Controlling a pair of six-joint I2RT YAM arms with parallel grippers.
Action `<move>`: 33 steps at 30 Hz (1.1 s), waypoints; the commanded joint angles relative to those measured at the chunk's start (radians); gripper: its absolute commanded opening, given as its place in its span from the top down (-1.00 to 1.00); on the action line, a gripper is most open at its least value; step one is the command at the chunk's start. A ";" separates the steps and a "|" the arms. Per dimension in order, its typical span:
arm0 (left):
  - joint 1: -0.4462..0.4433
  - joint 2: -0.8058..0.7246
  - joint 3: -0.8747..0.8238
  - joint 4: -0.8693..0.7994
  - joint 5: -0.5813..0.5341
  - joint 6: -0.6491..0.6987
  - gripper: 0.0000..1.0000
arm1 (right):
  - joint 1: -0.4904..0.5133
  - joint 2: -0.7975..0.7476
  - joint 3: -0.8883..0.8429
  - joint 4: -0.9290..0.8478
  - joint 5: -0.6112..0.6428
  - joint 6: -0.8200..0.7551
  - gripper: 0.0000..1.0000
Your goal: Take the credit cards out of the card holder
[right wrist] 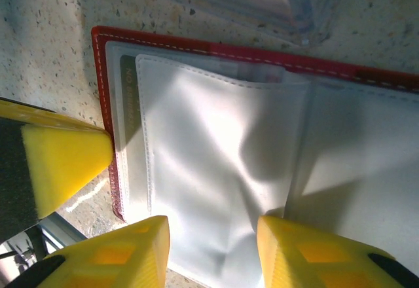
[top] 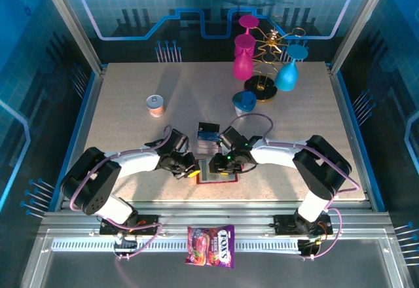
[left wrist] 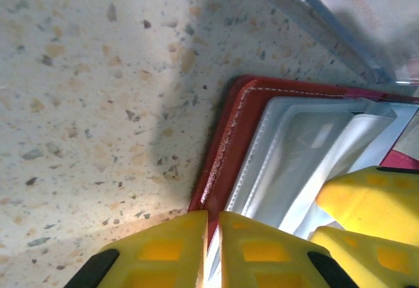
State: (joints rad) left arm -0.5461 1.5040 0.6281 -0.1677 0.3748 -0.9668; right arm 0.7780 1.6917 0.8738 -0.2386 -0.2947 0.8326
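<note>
Two claws crowd the card holder (top: 219, 179), which lies open on the table (top: 131, 137) at the middle of the near edge, so from above part of it is hidden beneath them. The left claw (left wrist: 213, 249) is pressed almost together, just over the holder's left edge where the red cover and clear pocket run into the slit between its fingers. The right claw (right wrist: 213, 255) stands spread over the greyish pocket. Its tips do not touch each other. A pale shape inside the pocket is too blurred to call a card. Just beyond, a clear tray (top: 204, 147) holds a black and a blue credit card (top: 209, 130).
</note>
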 commanded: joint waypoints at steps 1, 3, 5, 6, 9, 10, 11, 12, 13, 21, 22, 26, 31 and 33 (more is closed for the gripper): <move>-0.008 -0.043 0.036 -0.029 0.007 -0.002 0.70 | -0.015 -0.018 -0.041 0.028 -0.021 0.028 0.15; -0.011 -0.052 0.044 -0.026 0.014 -0.007 0.70 | -0.019 -0.020 -0.049 0.042 -0.029 0.032 0.16; -0.015 -0.053 0.051 -0.019 0.024 -0.013 0.69 | -0.024 -0.024 -0.056 0.054 -0.035 0.037 0.15; -0.017 -0.051 0.053 -0.014 0.027 -0.016 0.68 | -0.025 -0.026 -0.060 0.060 -0.038 0.039 0.16; -0.023 -0.044 0.055 0.009 0.037 -0.027 0.64 | -0.029 -0.030 -0.074 0.080 -0.048 0.047 0.17; -0.026 -0.038 0.055 0.017 0.040 -0.031 0.62 | -0.030 -0.030 -0.081 0.087 -0.051 0.051 0.17; -0.028 -0.029 0.055 0.024 0.043 -0.032 0.61 | -0.033 -0.030 -0.085 0.095 -0.056 0.053 0.17; -0.030 -0.022 0.056 0.030 0.045 -0.033 0.61 | -0.033 -0.030 -0.087 0.100 -0.058 0.056 0.18; -0.031 -0.012 0.056 0.037 0.050 -0.035 0.60 | -0.035 -0.029 -0.091 0.104 -0.061 0.059 0.18; -0.043 0.034 0.079 0.067 0.073 -0.039 0.41 | -0.044 -0.041 -0.108 0.119 -0.068 0.066 0.19; -0.044 0.038 0.081 0.067 0.074 -0.037 0.41 | -0.043 -0.044 -0.110 0.121 -0.070 0.067 0.19; -0.047 0.051 0.083 0.074 0.078 -0.038 0.43 | -0.049 -0.051 -0.123 0.133 -0.076 0.074 0.19; -0.050 0.065 0.081 0.088 0.081 -0.041 0.44 | -0.051 -0.052 -0.130 0.152 -0.088 0.083 0.20; -0.052 0.070 0.081 0.091 0.081 -0.041 0.43 | -0.053 -0.050 -0.133 0.158 -0.092 0.085 0.20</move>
State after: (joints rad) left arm -0.5869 1.5585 0.6907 -0.0895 0.4282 -0.9966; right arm 0.7372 1.6531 0.7639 -0.0746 -0.3733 0.9020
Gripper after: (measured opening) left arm 0.286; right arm 0.401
